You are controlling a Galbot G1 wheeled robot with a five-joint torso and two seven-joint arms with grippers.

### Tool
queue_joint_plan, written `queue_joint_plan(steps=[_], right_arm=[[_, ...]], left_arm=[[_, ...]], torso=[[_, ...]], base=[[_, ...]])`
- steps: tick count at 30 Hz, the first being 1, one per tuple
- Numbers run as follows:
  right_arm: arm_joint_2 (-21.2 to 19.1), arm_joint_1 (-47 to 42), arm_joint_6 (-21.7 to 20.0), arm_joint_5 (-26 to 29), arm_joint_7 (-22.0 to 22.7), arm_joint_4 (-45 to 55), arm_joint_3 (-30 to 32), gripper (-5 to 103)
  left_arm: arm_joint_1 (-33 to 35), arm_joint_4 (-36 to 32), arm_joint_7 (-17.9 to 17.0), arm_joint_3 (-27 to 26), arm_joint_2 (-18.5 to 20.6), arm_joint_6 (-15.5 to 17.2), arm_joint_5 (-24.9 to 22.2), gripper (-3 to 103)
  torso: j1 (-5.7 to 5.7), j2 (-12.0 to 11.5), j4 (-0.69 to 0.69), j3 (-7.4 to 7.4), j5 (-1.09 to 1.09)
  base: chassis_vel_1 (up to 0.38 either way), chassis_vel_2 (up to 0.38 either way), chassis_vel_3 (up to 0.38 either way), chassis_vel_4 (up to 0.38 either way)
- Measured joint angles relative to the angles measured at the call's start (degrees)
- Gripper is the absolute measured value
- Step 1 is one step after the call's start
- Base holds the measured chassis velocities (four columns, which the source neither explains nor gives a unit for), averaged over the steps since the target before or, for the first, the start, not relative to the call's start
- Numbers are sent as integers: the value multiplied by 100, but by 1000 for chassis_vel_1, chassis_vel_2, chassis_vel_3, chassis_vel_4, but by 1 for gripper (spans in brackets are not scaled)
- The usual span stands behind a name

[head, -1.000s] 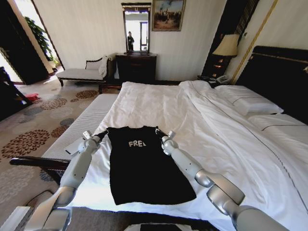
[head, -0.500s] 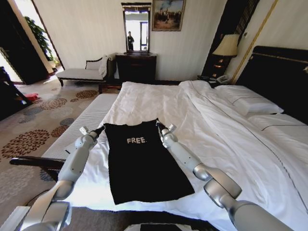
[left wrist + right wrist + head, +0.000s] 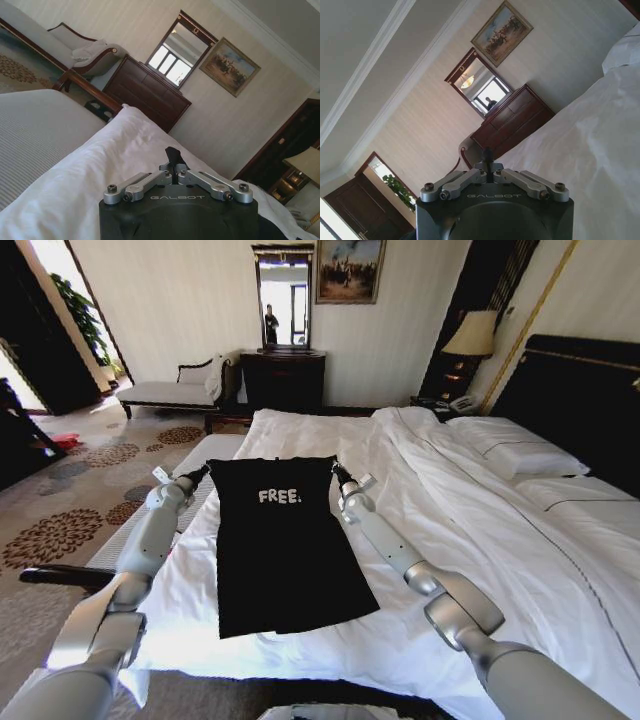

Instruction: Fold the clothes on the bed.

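Note:
The black T-shirt (image 3: 285,550) with white "FREE." lettering hangs stretched by its top corners over the bed (image 3: 450,510), its hem near the front edge. My left gripper (image 3: 203,473) is shut on the shirt's far left corner. At the far right corner my right gripper (image 3: 337,472) is shut on the fabric too. Both corners are held well above the white sheet. In the left wrist view the left gripper (image 3: 174,167) pinches a tip of black cloth (image 3: 172,154). The right gripper (image 3: 489,167) shows closed in the right wrist view.
A narrow white-cushioned bench (image 3: 170,502) runs along the bed's left side. Pillows (image 3: 515,455) and the dark headboard (image 3: 580,400) are at the right. A chaise longue (image 3: 170,390) and a dresser with a mirror (image 3: 284,380) stand by the far wall.
Both grippers have mainly risen, lifting the shirt's top edge off the sheet. The shirt now hangs from its top corners, with its lettering fully visible.

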Motion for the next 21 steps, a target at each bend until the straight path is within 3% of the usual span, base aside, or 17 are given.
queue_joint_plan(steps=[10,21], right_arm=[[-11,381,-66,72,-84,-296,-428,1],[-83,606,-58,164,-57,-163,-657,1]], left_arm=[[-220,185,92,224,63,-54,-26,0],[25,-353,-54,117,283,-109,-428,0]], torso=[[0,0,0,0,0],[0,0,2,0,0]], base=[[0,0,0,0],[0,0,0,0]])
